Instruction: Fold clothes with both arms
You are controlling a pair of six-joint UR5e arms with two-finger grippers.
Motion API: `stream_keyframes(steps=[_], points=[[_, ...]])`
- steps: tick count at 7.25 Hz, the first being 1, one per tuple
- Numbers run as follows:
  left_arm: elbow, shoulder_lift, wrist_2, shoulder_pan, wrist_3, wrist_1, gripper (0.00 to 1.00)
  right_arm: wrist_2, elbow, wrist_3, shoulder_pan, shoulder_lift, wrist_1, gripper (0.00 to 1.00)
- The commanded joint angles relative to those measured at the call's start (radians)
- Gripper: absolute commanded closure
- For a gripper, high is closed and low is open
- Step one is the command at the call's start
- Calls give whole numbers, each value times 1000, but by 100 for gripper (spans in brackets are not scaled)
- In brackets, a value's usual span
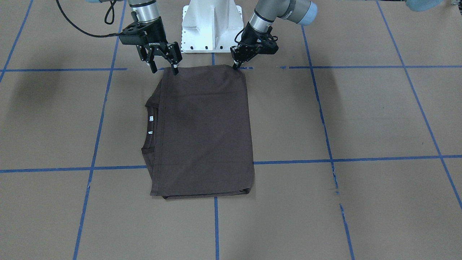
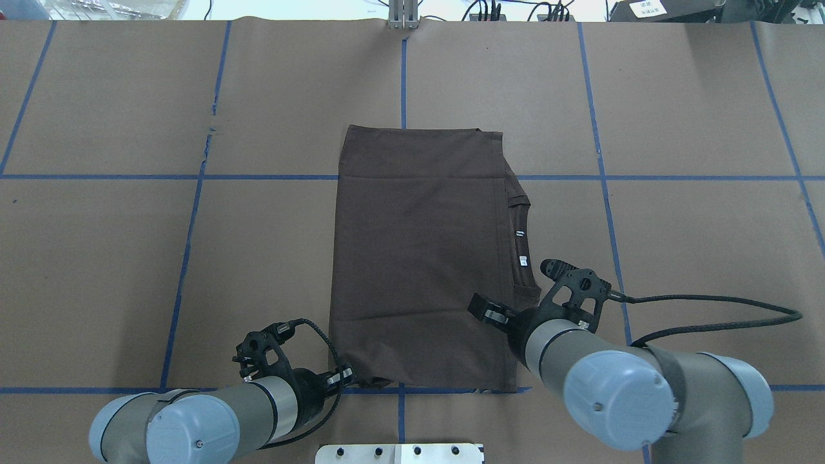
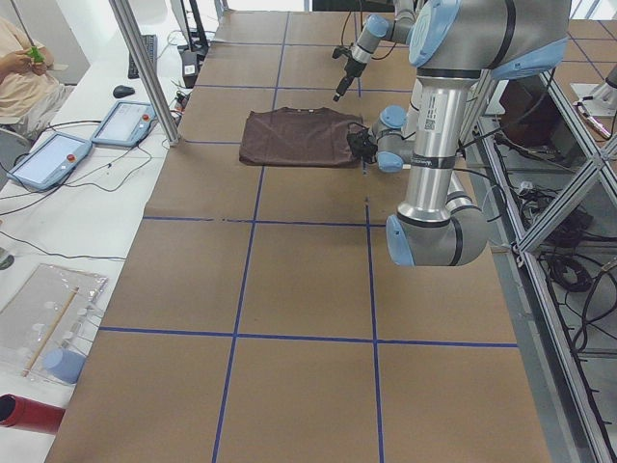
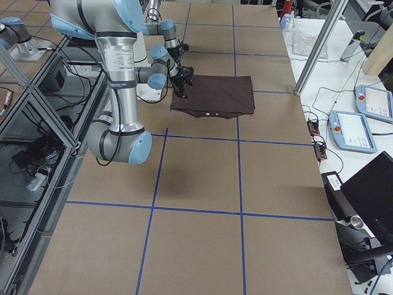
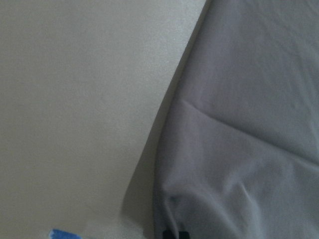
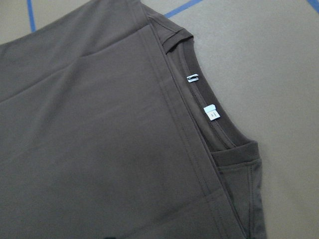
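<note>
Left tool [image 1: 237, 65]: clenched on the T-shirt's corner, upper middle of the front-facing view; the wrist view shows cloth gathered up to its tips.
Right tool [image 1: 165, 70]: released, fingers spread, one tip at the shirt's other top corner, the other tip over bare table [image 1: 325, 119]; it grips nothing.
T-shirt [image 1: 205, 130]: a folded rectangle lying flat at mid-frame, with the collar [image 1: 148, 127] and neck tags [image 1: 151, 119] peeking out along its left side.
Step in hand: probably taking both corners of the top edge so as to fold it down over the bottom edge.
Doing it well: the right tool should slip one finger under every layer before closing. Then both should lift together, level, keeping the edge taut, and lay it square on the far edge.
Left arm [image 1: 281, 11]: enters from the upper right, slanting down, wrist tipped toward the corner.
Right arm [image 1: 144, 12]: drops almost straight from the top edge, tool angled down and to the right.
</note>
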Motion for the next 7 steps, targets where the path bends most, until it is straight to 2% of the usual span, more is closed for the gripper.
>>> stream_keyframes(steps=[1,5,7], points=[[-1,-9,-1,0,0,0,100,0,-84,51,-21,53,-113,9],[-3,-9,-2,1,2,0,100,-23,-145,54,-67,54,-107,10],[-3,-9,-2,0,2,0,100,-27,-159,64,-70,55,-104,16]])
